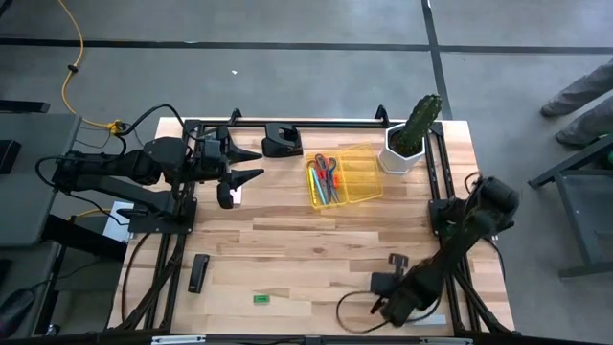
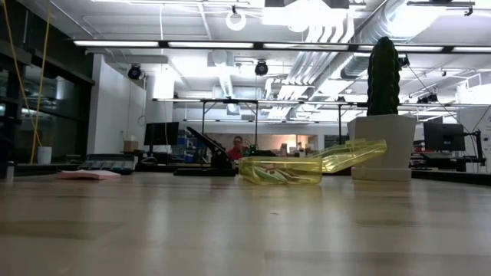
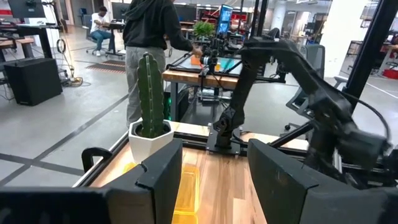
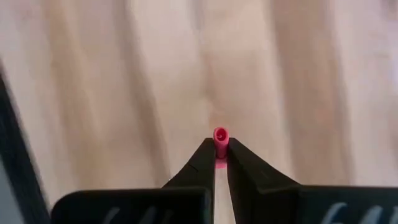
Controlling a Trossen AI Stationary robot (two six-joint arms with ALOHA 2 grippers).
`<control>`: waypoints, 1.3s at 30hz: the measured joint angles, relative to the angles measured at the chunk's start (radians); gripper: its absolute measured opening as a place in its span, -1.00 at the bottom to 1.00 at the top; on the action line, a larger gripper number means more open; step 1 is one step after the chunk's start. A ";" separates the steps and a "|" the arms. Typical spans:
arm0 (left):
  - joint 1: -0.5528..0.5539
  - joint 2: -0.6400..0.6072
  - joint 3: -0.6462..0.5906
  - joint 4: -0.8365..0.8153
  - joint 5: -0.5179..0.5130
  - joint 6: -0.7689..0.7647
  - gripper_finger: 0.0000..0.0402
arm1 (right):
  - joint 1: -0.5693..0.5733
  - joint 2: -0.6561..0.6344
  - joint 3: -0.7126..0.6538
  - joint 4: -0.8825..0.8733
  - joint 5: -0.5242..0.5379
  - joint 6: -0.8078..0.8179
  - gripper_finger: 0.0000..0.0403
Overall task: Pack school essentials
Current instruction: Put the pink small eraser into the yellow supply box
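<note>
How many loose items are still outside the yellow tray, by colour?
Pink: 2, pad and small piece in the right gripper
Green: 1, eraser
Black: 2, bar and desk tool
Grey: 1, strip
Total: 6

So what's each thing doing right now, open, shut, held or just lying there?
right gripper: shut on small pink piece, low over the table
left gripper: open, empty, above the table
yellow tray: open, holding scissors and pencils
green eraser: lying loose
cactus pot: upright
</note>
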 joint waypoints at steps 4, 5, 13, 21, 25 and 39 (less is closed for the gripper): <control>0.000 0.000 0.000 -0.003 0.000 0.000 -0.14 | -0.062 -0.191 -0.168 0.195 0.054 0.005 -0.97; 0.000 0.000 0.000 -0.003 0.000 -0.001 -0.14 | -0.084 -0.243 -0.225 0.274 0.066 -0.004 -0.97; 0.000 0.000 0.000 -0.111 0.000 -0.088 -0.14 | -0.373 -0.522 -0.607 0.954 0.077 -0.243 -0.98; 0.000 0.016 0.001 -0.127 0.007 -0.158 -0.14 | -0.694 -0.527 -0.513 1.069 -0.022 -0.665 -0.98; 0.000 0.041 0.001 -0.074 0.030 -0.158 -0.14 | -0.799 -0.527 -0.397 1.070 -0.055 -0.820 -0.98; 0.043 0.195 0.000 0.195 0.142 -0.089 -0.14 | -0.897 -0.527 -0.158 1.023 -0.161 -1.015 -0.98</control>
